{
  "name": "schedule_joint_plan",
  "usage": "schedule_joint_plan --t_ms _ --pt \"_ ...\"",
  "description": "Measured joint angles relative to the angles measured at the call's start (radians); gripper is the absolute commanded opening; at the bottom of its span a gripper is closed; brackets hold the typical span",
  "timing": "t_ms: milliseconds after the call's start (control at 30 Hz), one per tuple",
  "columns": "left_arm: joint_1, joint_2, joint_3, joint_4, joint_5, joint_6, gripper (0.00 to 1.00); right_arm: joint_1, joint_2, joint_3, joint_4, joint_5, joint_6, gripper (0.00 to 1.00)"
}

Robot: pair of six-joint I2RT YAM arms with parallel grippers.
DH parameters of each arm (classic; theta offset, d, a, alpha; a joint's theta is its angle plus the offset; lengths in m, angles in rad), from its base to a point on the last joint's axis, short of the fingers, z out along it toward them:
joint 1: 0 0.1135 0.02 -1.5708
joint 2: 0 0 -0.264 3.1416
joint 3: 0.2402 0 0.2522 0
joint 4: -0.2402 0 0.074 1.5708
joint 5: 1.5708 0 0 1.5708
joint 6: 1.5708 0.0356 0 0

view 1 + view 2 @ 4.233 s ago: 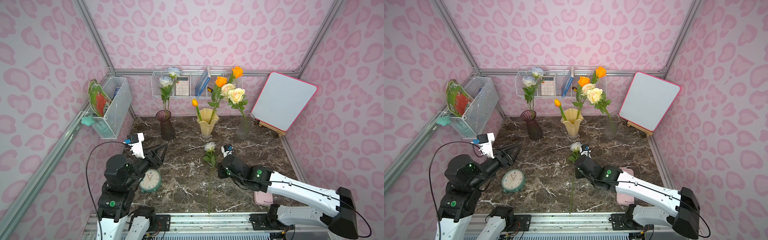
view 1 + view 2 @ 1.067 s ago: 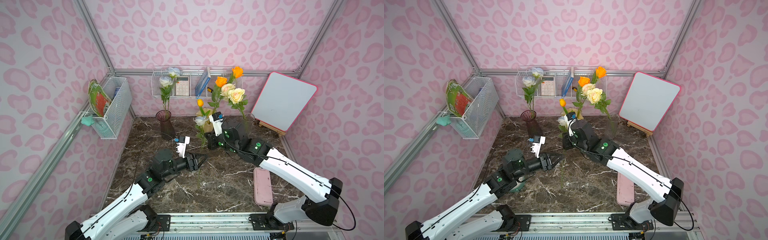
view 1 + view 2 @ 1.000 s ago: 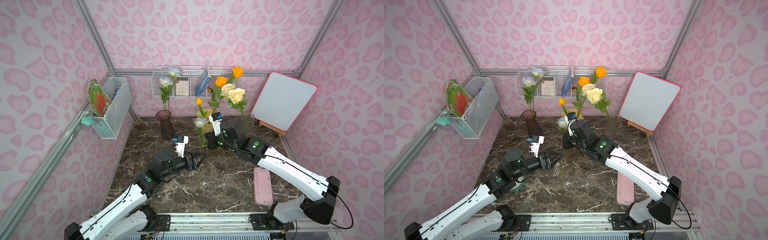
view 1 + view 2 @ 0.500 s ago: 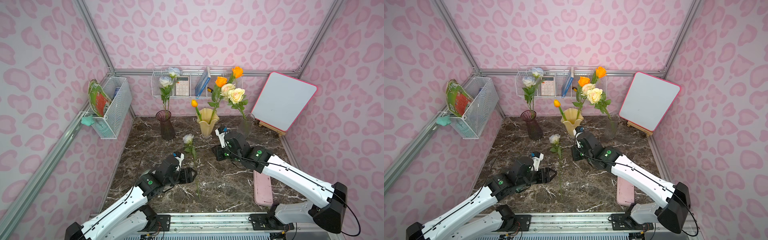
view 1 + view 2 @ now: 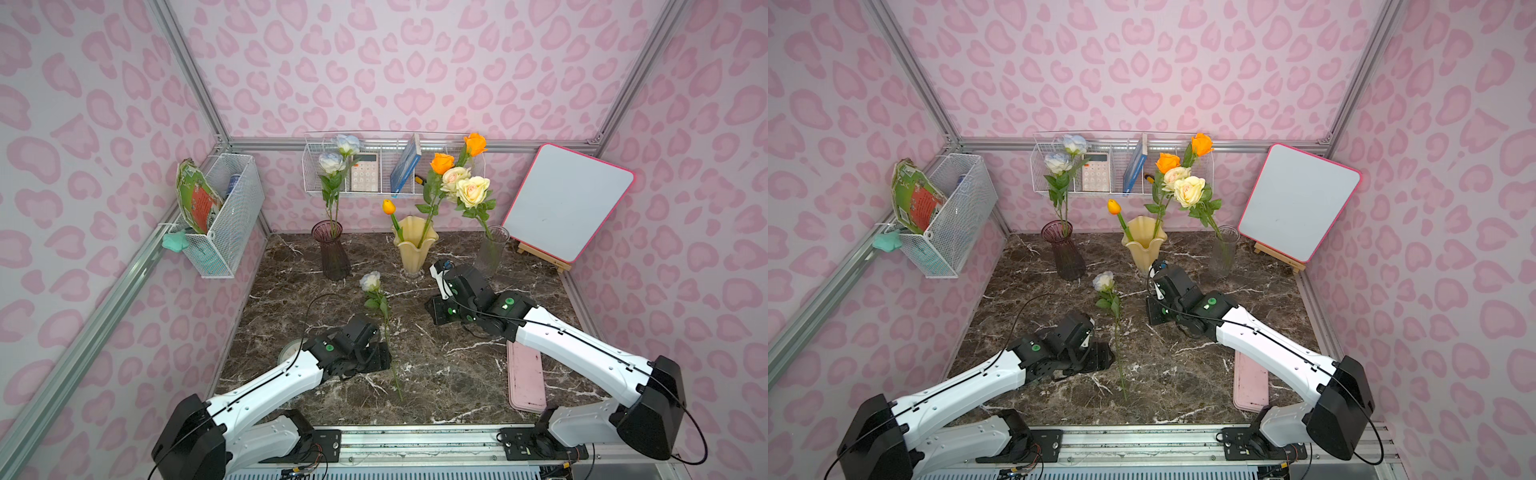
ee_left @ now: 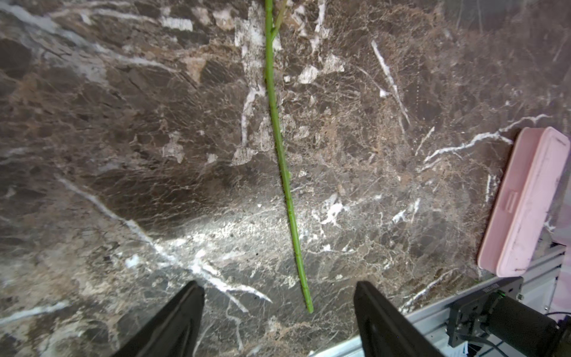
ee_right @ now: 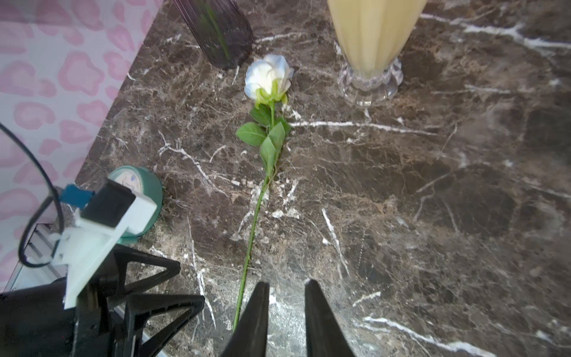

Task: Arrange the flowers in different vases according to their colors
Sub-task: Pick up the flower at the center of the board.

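One white-bluish rose [image 5: 382, 308] lies six-to-twelve o'clock on the surface [image 5: 457, 374], just three o'clock of the wide-open, empty left end effector [image 5: 376, 358]; the right end effector [image 5: 436, 309], barely parted and empty, sits farther off.

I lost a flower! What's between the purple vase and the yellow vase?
The bloom of a white-bluish rose, on the table; the right wrist view shows it.
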Motion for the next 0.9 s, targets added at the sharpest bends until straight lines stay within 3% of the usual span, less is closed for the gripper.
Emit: schedule_joint_plan --t_ms 300,533,667,900 --pt "-0.008 0.343 0.212 -0.074 0.006 0.016 0.68 -0.029 -0.032 -0.091 0.032 -0.038 0.003 0.24" --pt "-0.008 0.488 0.351 -0.183 0.004 0.033 0.66 -0.063 -0.089 -0.177 0.067 -0.069 -0.005 0.24" --pt "-0.01 0.559 0.417 -0.204 0.005 0.033 0.6 -0.092 -0.113 -0.204 0.081 -0.089 -0.019 0.23" --pt "-0.01 0.608 0.41 -0.238 0.004 0.028 0.55 -0.135 -0.186 -0.274 0.096 -0.123 -0.038 0.23"
